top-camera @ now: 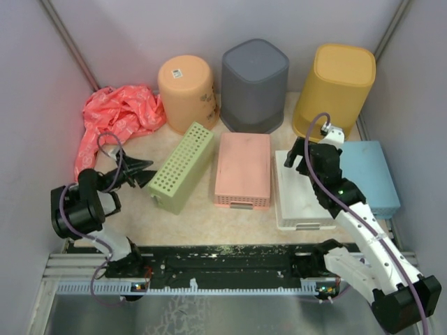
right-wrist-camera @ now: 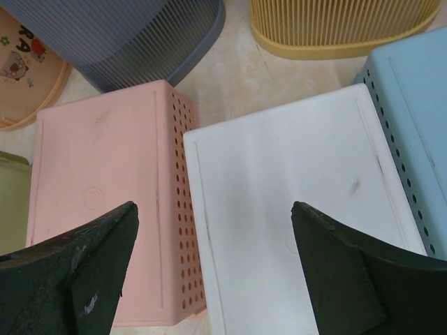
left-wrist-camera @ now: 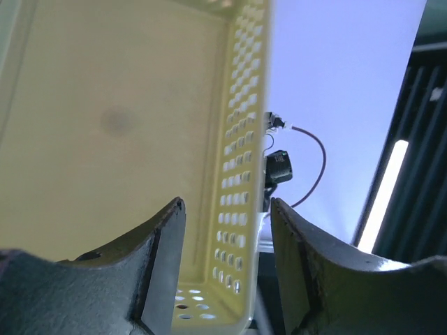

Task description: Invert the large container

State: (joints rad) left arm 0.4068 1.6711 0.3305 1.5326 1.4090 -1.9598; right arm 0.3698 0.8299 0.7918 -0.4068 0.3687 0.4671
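Green basket (top-camera: 183,166) sits left of centre on the desk (top-camera: 202,218), angled and seemingly tipped on its side, between the red cloth (top-camera: 115,115) and pink basket (top-camera: 243,167). Left pincer (left-wrist-camera: 227,202) is still short of its near perforated wall, jaws part open with a gap showing, so no firm clamp. Risks: the thin wall slips out mid-flip, or the basket swings into the pink one. Right pincer (right-wrist-camera: 214,205) is wide open and empty over the white basket (top-camera: 300,199).
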